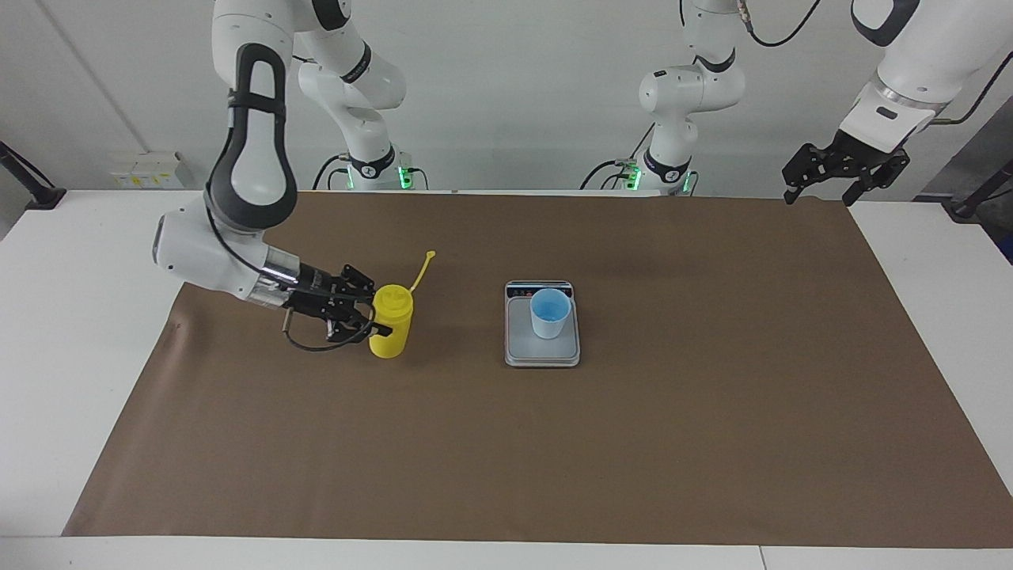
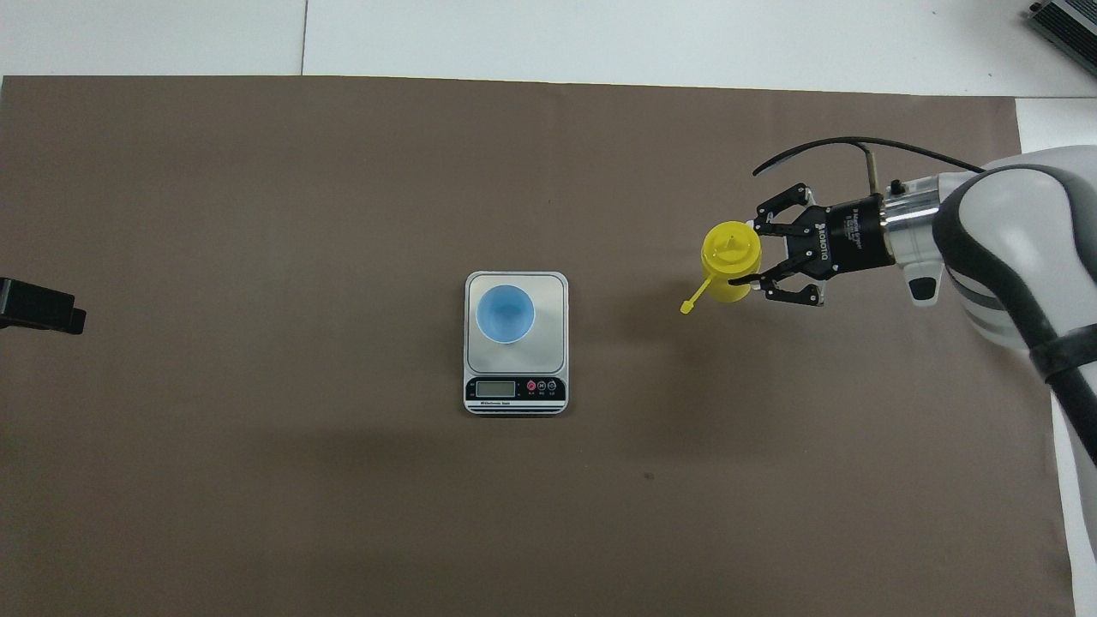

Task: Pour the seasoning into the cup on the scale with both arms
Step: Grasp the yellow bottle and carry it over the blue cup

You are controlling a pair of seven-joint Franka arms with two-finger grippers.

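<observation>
The yellow seasoning bottle (image 1: pixel 392 322) is held above the brown mat toward the right arm's end of the table, its cap strap (image 1: pixel 422 269) sticking out; it also shows in the overhead view (image 2: pixel 730 261). My right gripper (image 1: pixel 380 311) is closed on it, one finger on each side of the bottle (image 2: pixel 756 253). The light blue cup (image 1: pixel 550 313) stands on the grey scale (image 1: pixel 542 352) mid-table; cup (image 2: pixel 505 313) and scale (image 2: pixel 516 394) also show from overhead. My left gripper (image 1: pixel 821 192) waits raised over the mat's edge, open and empty; only part of it shows from overhead (image 2: pixel 41 307).
The brown mat (image 1: pixel 673 435) covers most of the white table (image 1: pixel 71 269). The scale's display strip faces the robots. A white socket box (image 1: pixel 146 169) sits by the wall at the right arm's end.
</observation>
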